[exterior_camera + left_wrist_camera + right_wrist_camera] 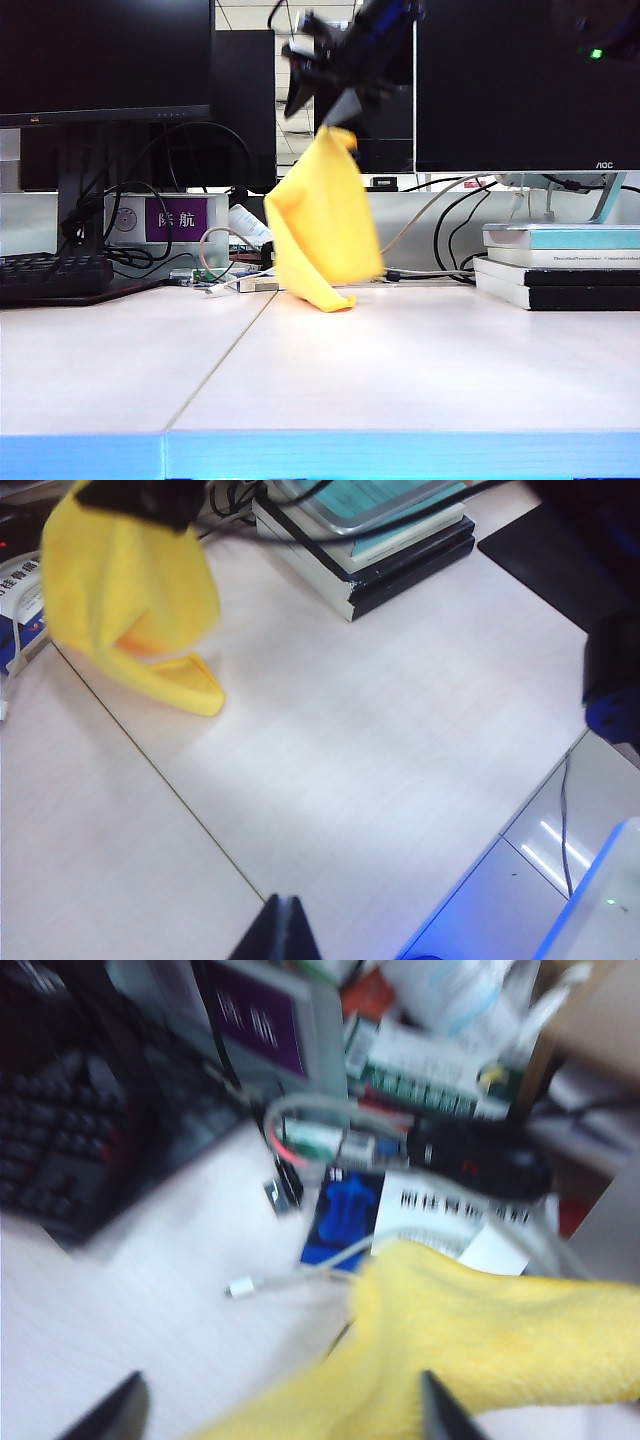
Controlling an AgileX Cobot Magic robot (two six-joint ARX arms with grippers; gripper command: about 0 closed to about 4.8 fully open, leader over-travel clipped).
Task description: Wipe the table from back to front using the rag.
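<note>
Pale, seam-lined table (400, 370) fronts dark monitors, one marked AOC, and a purple 陕航 sign (177, 218), while upper-centre the right gripper (335, 105) holds the hanging rag (322, 222); the left gripper is shut, away from it.

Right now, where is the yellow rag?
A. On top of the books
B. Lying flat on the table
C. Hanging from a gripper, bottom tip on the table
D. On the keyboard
C: the rag dangles from the right gripper high at the back, jaws apart, and its lower tip rests on the table; the left gripper is shut above the table, away from the rag.
</note>
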